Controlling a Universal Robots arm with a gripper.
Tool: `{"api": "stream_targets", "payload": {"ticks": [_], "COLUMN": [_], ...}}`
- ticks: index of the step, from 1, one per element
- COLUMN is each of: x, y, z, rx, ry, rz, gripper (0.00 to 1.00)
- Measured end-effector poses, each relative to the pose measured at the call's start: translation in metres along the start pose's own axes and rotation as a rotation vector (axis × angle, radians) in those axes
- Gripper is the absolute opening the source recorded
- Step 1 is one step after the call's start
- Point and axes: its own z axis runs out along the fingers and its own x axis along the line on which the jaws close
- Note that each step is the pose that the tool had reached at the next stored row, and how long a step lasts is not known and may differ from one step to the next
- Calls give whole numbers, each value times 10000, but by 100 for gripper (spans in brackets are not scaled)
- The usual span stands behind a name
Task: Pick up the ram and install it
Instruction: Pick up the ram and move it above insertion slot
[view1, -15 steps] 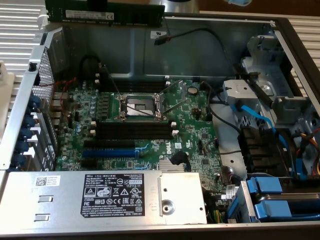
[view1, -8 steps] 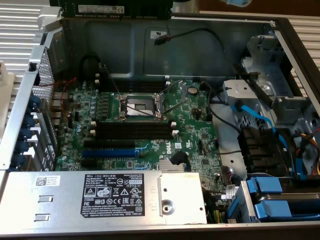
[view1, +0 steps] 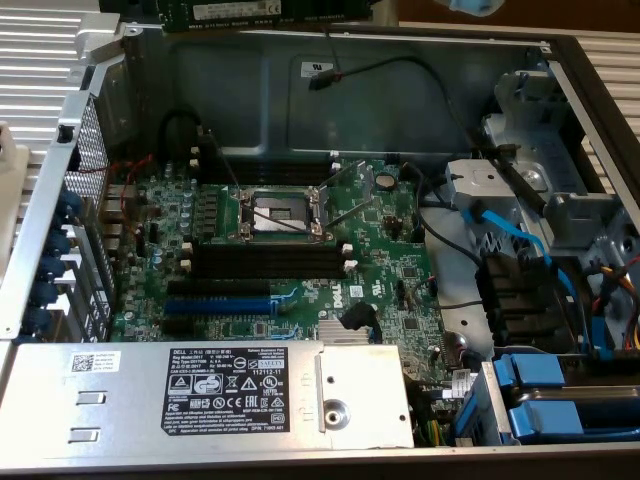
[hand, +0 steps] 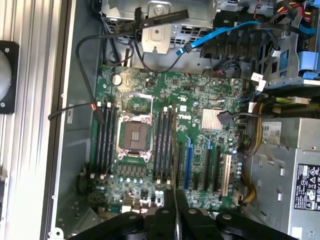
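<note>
The ram (view1: 265, 12) is a dark-green stick with a pale label, hanging level at the top edge of the exterior view, high above the open computer case. In the wrist view my gripper (hand: 175, 202) is shut, its black fingers (hand: 169, 200) pressed together on the ram's thin edge (hand: 176, 225), seen end-on. Far below lies the green motherboard (hand: 200, 90) with long black slots with white end clips (hand: 162, 145) beside the CPU socket (hand: 135, 137). The same slots (view1: 265, 262) sit just in front of the socket (view1: 280, 210) in the exterior view.
A second pair of black slots (hand: 105, 140) flanks the socket's other side. A blue slot (view1: 215, 305) lies near the grey power supply (view1: 200, 395). Black cables (view1: 400, 70), a blue cable (view1: 515, 235) and drive bays (view1: 560, 400) crowd the exterior view's right.
</note>
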Motion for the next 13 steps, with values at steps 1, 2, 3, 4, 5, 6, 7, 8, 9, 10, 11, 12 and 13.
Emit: {"api": "stream_targets", "payload": {"ticks": [1, 2, 3, 4, 5, 6, 7, 8, 9, 10, 11, 12, 13], "x": [0, 0, 0, 0, 0, 0, 0, 0, -1, -4, -16, -24, -29], "y": [-1, -1, -1, -1, -1, -1, -2, -1, -2, -2, -4, -4, -4], "z": [6, 9, 12, 13, 13, 13, 13, 14, 13, 13, 13, 14, 18], "rx": [-6, -12, -19, -28, -27, -6, 47, 159, 299, 456, 693, 701, 699], "ry": [68, 157, 271, 407, 518, 593, 645, 675, 692, 714, 746, 763, 770], "rz": [4, 9, 14, 20, 26, 34, 44, 55, 64, 76, 87, 88, 90], "gripper": [12, 12, 12, 12, 12, 12, 12, 12, 12, 12, 12, 12, 12]}}
